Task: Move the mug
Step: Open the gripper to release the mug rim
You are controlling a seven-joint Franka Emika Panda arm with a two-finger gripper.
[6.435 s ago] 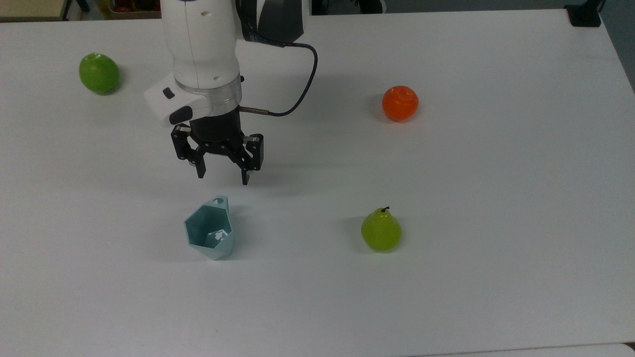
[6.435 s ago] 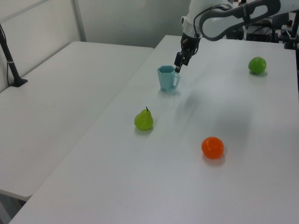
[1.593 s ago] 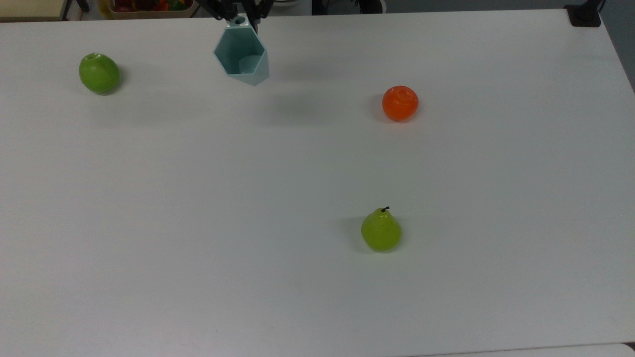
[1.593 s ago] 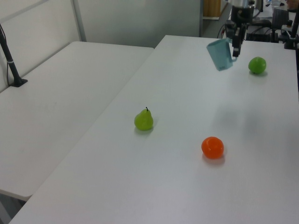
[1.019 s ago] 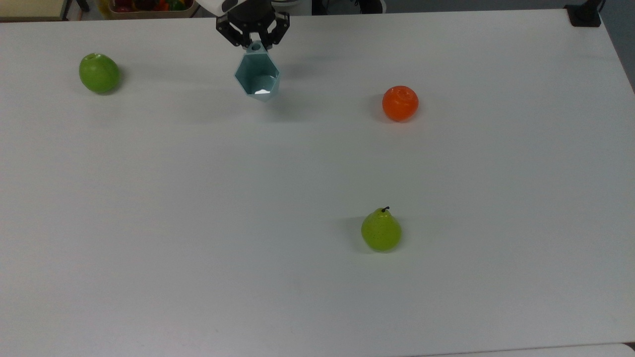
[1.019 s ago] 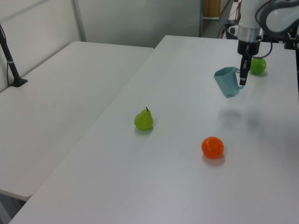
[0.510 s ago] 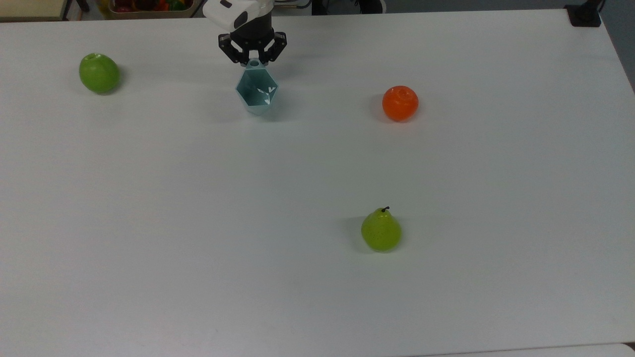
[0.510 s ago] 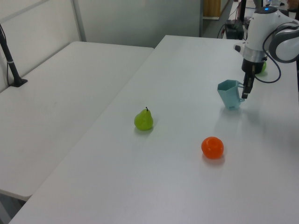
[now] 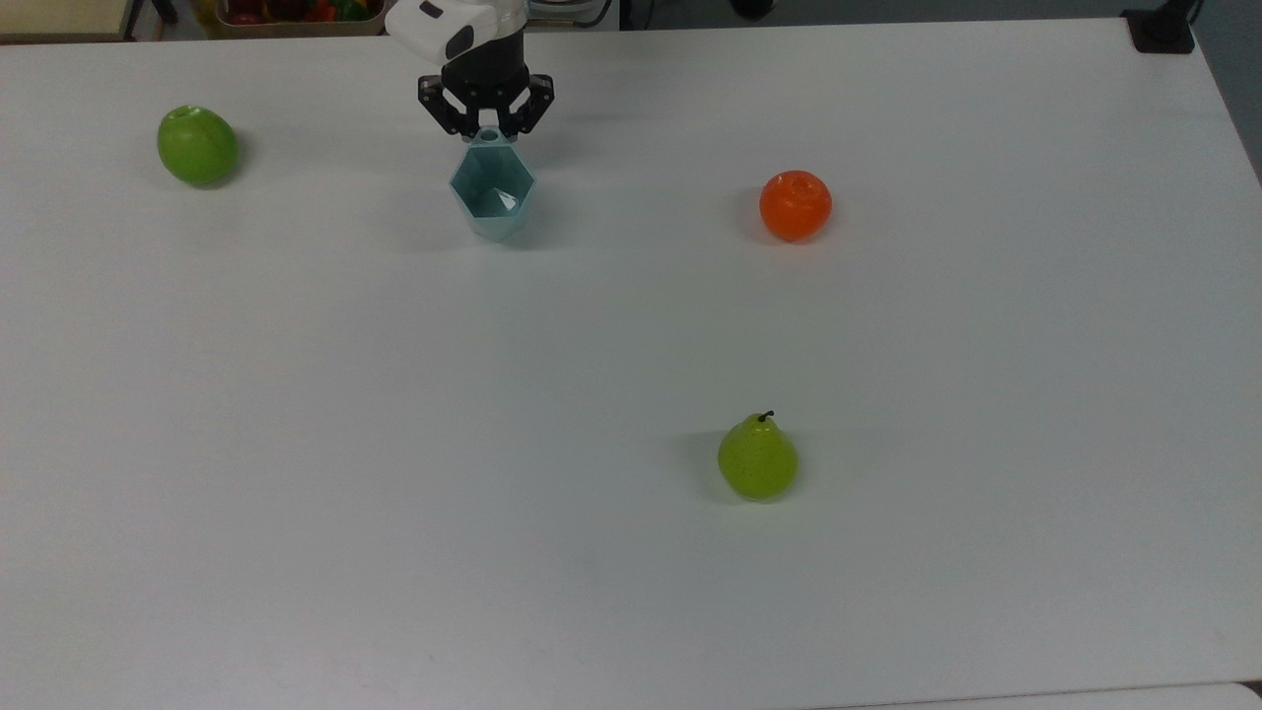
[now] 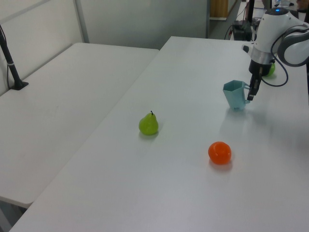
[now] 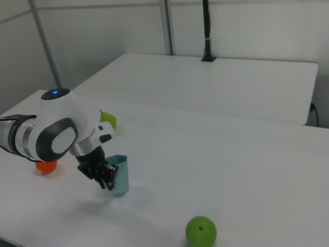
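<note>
Green apple (image 9: 197,146): near the desk's (image 9: 631,611) far left corner in the top view, well apart from the mug.
Mug (image 9: 492,192): upright on the desk near its far edge in the top view, between the apple and the orange; its holed tab points toward the far edge.
Gripper (image 9: 486,130): just behind the mug on that far side, its 2 fingers clenched on the tab.
Coming move: likely a release, then a straight lift off the tab.
Orange (image 9: 796,205): right of the mug.
Pear (image 9: 757,460): toward the near edge.
</note>
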